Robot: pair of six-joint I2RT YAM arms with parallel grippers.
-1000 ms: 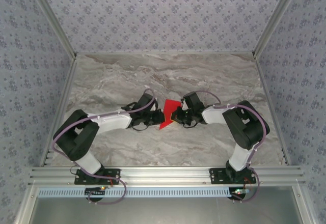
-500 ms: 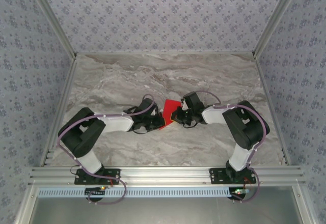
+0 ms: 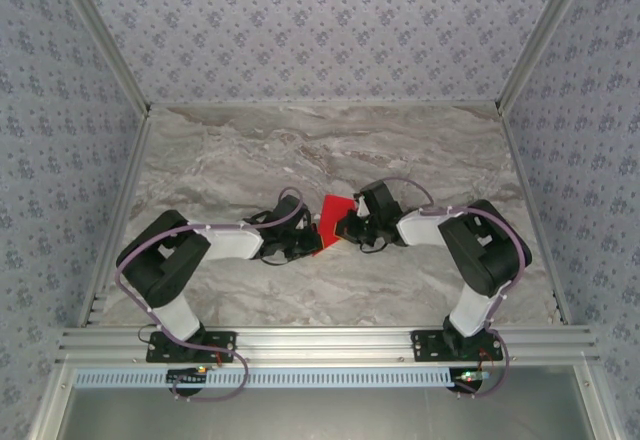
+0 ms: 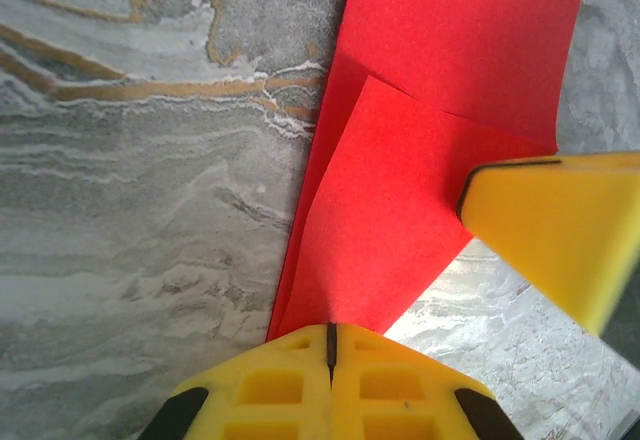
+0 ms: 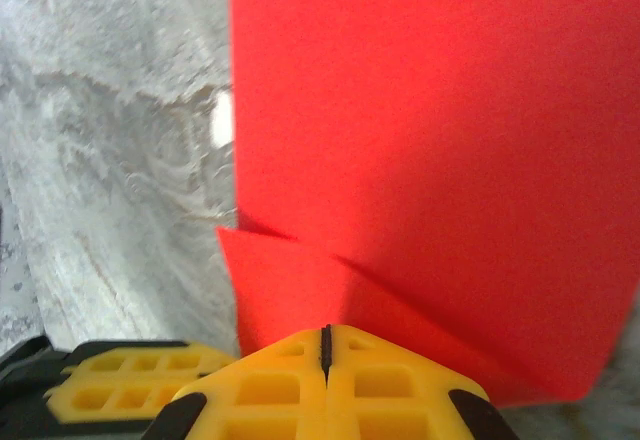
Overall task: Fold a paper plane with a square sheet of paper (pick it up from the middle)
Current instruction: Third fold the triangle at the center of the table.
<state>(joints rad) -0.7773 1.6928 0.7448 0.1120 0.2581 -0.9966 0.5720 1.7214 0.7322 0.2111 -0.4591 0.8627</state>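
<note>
Where the paper (image 3: 335,215) sits: mid-desk (image 3: 250,160), red, partly folded, between the two tool tips
Left tool (image 4: 330,345): yellow fingers pressed together, seam shut, clamped on the paper's narrow near end
Right tool (image 5: 326,340): fingers together as well, clamped on the paper's edge from the opposite side
Fold: left wrist view has a triangular flap lying over the wider sheet, one edge running up from the left tool's tip
Tools to each other: near, tips facing across the paper
Contact with desk: cannot tell whether the paper lies flat or is lifted
Desk: grey marble pattern with tan veins
</note>
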